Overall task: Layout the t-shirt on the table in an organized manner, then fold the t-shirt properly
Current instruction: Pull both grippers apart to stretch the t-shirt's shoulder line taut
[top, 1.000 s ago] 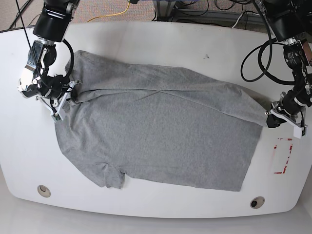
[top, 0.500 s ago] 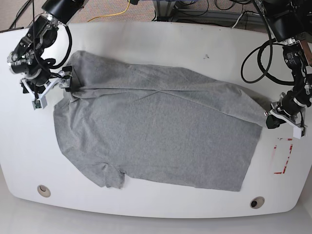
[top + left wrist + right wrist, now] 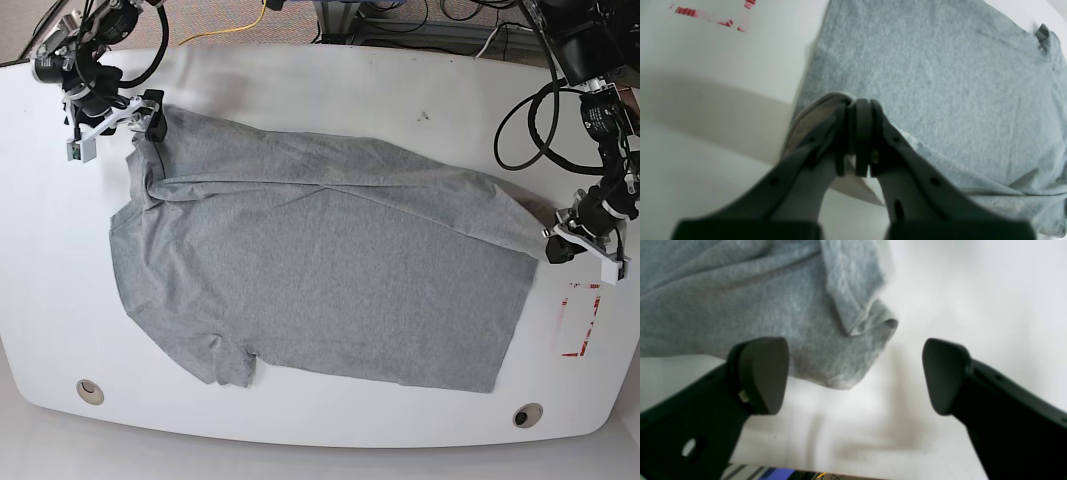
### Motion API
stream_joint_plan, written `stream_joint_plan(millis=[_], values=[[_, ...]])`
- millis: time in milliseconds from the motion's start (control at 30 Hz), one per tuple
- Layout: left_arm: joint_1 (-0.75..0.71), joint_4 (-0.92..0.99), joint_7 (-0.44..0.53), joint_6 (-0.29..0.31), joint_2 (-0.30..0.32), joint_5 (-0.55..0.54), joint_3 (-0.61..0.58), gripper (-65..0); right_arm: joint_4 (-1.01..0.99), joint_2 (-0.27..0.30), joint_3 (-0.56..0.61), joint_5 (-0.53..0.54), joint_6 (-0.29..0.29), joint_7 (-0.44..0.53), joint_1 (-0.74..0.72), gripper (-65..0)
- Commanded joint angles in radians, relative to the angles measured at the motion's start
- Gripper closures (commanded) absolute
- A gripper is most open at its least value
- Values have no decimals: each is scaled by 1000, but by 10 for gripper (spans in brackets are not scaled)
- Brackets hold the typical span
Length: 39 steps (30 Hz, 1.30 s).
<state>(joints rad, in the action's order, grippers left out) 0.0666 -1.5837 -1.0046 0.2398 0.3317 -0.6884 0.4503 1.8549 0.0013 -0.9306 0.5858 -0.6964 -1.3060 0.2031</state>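
Right fingers (image 3: 853, 373), earlier pinching the t-shirt (image 3: 320, 270), now spread.

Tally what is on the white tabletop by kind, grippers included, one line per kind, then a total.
Large heather-grey jersey t-shirt: 1
Small round metal grommets in the glossy white table: 2, near left and near right
Red tape rectangle outline: 1
Robot grippers: 2, the left gripper shut on the t-shirt's edge, the right gripper open at a corner
Total: 6
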Motion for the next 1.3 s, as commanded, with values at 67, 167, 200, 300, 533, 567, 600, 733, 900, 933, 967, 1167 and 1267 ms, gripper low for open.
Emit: stream_joint_plan(millis=[67, 167, 200, 300, 533, 567, 600, 733, 900, 933, 967, 1167, 1267], values=[[17, -16, 17, 3, 31, -17, -43, 0, -59, -4, -5, 29, -2, 27, 2, -604], [17, -16, 17, 3, 36, -17, -54, 0, -126, -5, -5, 30, -2, 44, 2, -604], [17, -16, 17, 3, 36, -17, -54, 0, -143, -5, -5, 30, -2, 53, 2, -604], [17, -16, 17, 3, 37, -20, -54, 0, -180, -5, -5, 30, -2, 72, 2, -604], [17, -16, 17, 3, 39, -18, -54, 0, -191, -14, 17, 32, -2, 65, 3, -604], [17, -16, 17, 3, 39, -18, -54, 0, -191, -22, 26, 32, -2, 64, 3, -604], [17, -16, 17, 3, 39, -18, -54, 0, -191, -31, 34, 32, -2, 64, 3, -602], [17, -16, 17, 3, 40, -18, -52, 0, -191, -44, 51, 32, -2, 62, 5, -553], [17, -16, 17, 3, 40, -18, -52, 0, -191, -60, 51, 30, -2, 62, 6, -442], [17, -16, 17, 3, 40, -18, -52, 0, -191, -60, 51, 30, -2, 62, 6, -419], [17, -16, 17, 3, 40, -18, -52, 0, -191, -60, 51, 30, -2, 62, 6, -393], [17, -16, 17, 3, 40, -18, -52, 0, -191, -57, 51, 30, -2, 62, 6, -174], [17, -16, 17, 3, 40, -18, -52, 0, -189, -57, 51, 30, -2, 61, 11, -65]])
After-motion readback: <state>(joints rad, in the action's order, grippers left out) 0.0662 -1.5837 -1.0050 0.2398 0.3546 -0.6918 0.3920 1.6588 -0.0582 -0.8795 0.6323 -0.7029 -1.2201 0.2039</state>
